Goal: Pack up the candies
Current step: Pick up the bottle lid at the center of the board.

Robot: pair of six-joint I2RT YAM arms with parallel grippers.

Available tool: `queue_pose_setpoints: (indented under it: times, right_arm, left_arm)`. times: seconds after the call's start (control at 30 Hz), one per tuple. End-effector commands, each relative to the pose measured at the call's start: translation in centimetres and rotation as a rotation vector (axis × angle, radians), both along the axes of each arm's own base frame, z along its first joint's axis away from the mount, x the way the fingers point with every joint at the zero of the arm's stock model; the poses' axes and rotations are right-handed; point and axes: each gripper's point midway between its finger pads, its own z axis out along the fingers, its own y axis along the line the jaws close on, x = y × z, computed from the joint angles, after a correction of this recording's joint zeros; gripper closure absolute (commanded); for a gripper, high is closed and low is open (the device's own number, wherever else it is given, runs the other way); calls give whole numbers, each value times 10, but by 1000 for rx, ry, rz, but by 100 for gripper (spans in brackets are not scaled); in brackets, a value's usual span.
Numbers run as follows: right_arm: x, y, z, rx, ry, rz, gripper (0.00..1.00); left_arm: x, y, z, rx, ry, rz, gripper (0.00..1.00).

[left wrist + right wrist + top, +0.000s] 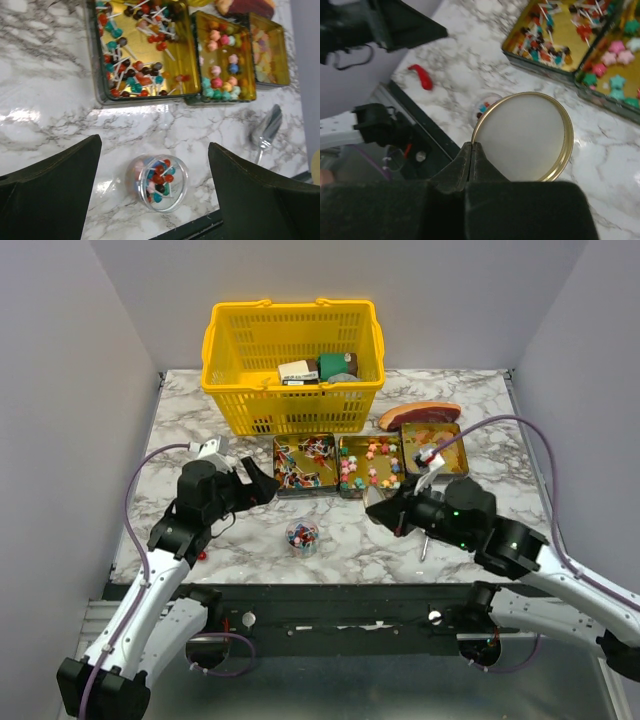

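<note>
We see a marble table (180,420) with a yellow basket (300,412) at its far side. Our left gripper (155,145) hangs spread wide and holds nothing. Our right gripper (471,146) is clamped tight on the rim of a gold-edged lid (525,137). Three tins sit side by side. The left tin (150,98) holds lollipops (135,75), the middle tin (220,101) holds star candies (220,80), and the right tin (272,85) holds yellow-orange gummies (267,55). A small clear jar (157,182), part-filled with lollipops, stands below the left gripper. A metal scoop (265,132) lies nearby.
</note>
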Motion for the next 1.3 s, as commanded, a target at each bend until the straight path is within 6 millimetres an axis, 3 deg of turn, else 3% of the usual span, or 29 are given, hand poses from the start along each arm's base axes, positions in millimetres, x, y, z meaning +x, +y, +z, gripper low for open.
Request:
queue_pose_setpoints:
  times: [0.0, 0.17, 0.33, 0.43, 0.63, 0.93, 1.13, 1.23, 1.27]
  right_arm:
    - [-43, 8, 74, 155, -105, 266, 99]
    - [-88, 13, 129, 249, -152, 518, 99]
    - [-122, 19, 147, 305, -94, 727, 99]
    - [-132, 21, 154, 332, -67, 793, 99]
    - [-138, 29, 158, 341, -30, 865, 99]
    - [-131, 44, 152, 331, 25, 880, 99]
    - [-136, 54, 151, 358, 84, 956, 99]
    - [-134, 56, 149, 355, 94, 958, 99]
    - [-134, 56, 148, 355, 95, 957, 99]
  left_arm:
    - [-17, -40, 52, -139, -197, -271, 1]
    - [-41, -64, 109, -203, -443, -502, 3]
    - [-78, -82, 158, -245, -649, -766, 1]
    - [-102, -89, 178, -284, -728, -919, 1]
    - [-153, -100, 189, -281, -815, -1193, 1]
    - [-184, -111, 182, -285, -869, -1348, 2]
    - [-185, -122, 174, -283, -840, -1385, 4]
    - [-186, -126, 173, -286, -833, -1393, 12]
    - [-185, -128, 172, -286, -832, -1392, 19]
